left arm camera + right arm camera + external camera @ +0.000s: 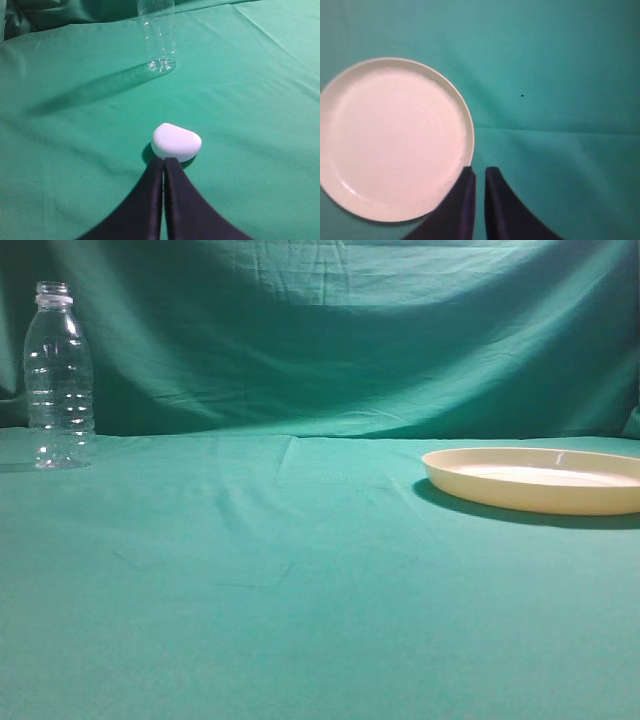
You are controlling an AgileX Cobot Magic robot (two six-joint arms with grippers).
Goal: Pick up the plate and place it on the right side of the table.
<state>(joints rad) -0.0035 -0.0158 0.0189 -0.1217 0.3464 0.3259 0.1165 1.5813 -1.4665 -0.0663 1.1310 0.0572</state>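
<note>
The cream-yellow plate [545, 492] lies flat on the teal table [300, 600] at the right, apart from both grippers. In the right wrist view the plate [395, 140] fills the left half. My right gripper [480, 171] hangs above the table beside the plate's right rim. Its jaws stand a narrow gap apart with only cloth between them, and its left finger [465, 200] overlaps the rim in the picture. My left gripper [163, 161] is shut and empty over bare cloth. Neither gripper shows in the exterior view.
A clear plastic bottle [58, 380] stands upright at the far left; it also shows in the left wrist view [159, 40]. A small white rounded lid-like object [176, 141] lies just ahead of the left fingertips. A darker green backdrop cloth [330, 330] hangs behind.
</note>
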